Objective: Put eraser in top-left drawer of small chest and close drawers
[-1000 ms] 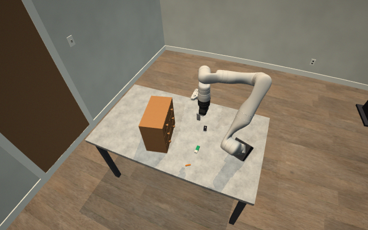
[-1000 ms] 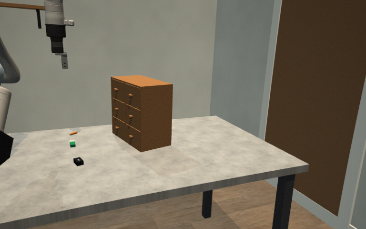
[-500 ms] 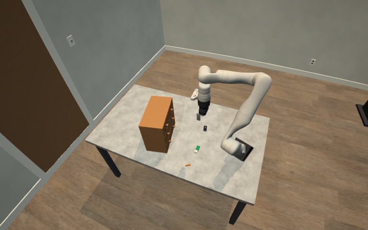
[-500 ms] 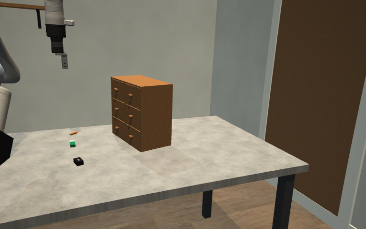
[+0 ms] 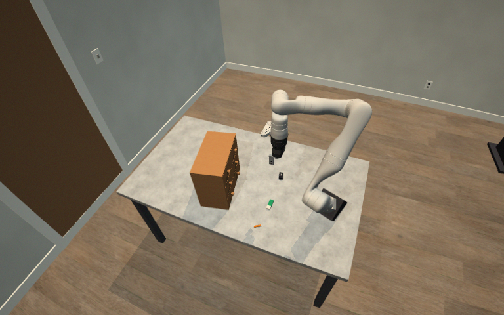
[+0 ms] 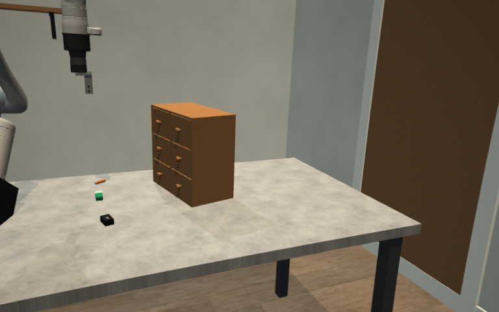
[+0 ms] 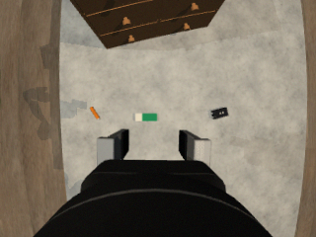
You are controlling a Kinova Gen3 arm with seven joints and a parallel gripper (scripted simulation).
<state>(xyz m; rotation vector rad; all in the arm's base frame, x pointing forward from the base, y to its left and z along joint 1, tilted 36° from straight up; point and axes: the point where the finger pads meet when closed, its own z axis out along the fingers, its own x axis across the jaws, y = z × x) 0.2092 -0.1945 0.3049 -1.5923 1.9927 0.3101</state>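
Observation:
The eraser (image 5: 270,203) (image 6: 98,195) (image 7: 146,118), a small green and white block, lies flat on the table (image 5: 163,167) (image 6: 294,205) (image 7: 264,59) in front of the chest. The small brown chest (image 5: 213,167) (image 6: 213,154) stands upright with two columns of knobbed drawers, and all of them look pushed in. Its top-left drawer (image 6: 160,123) is closed. My gripper (image 5: 273,159) (image 6: 88,84) (image 7: 153,140) is open and empty. It hangs high above the table, pointing down, well clear of the eraser and the chest.
A small black block (image 5: 281,175) (image 6: 106,220) (image 7: 220,113) lies to one side of the eraser and a small orange piece (image 5: 257,226) (image 6: 100,181) (image 7: 95,113) to the other. The arm's base (image 5: 332,207) stands near the table's edge.

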